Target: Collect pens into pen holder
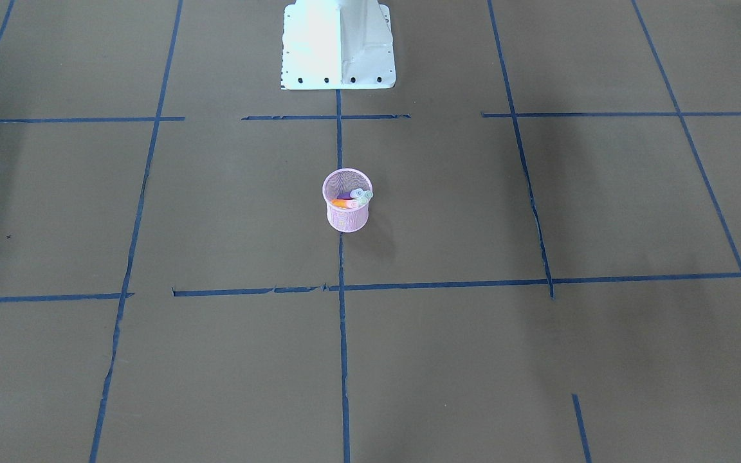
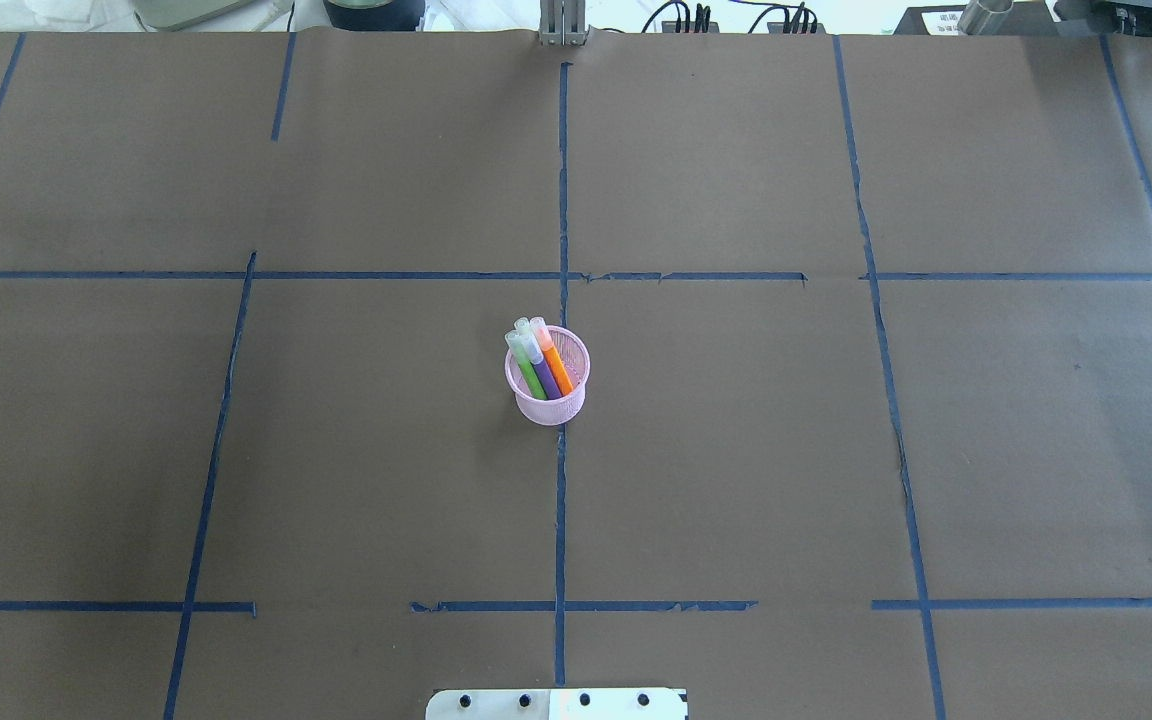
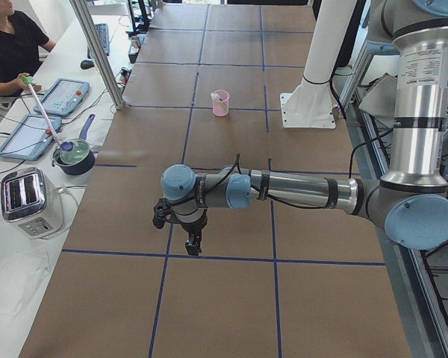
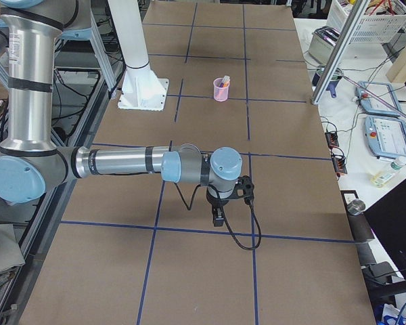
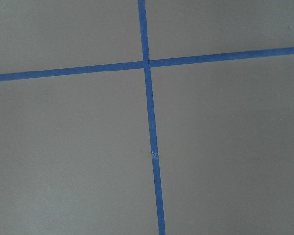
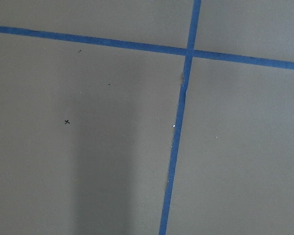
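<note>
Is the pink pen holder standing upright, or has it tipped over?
Upright. The pen holder stands on its base, open rim upward, with the green pen, purple pen and orange pen leaning inside.

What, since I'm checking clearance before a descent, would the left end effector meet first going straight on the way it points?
The left end effector points down. Its wrist view shows only the paper-covered table, near a blue tape crossing. It would probably meet bare table first.

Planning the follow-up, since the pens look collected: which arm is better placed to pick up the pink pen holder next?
Left, but only marginally. The left gripper and right gripper both hang far from the pen holder, which stands slightly to the left arm's side of the centre tape line.
</note>
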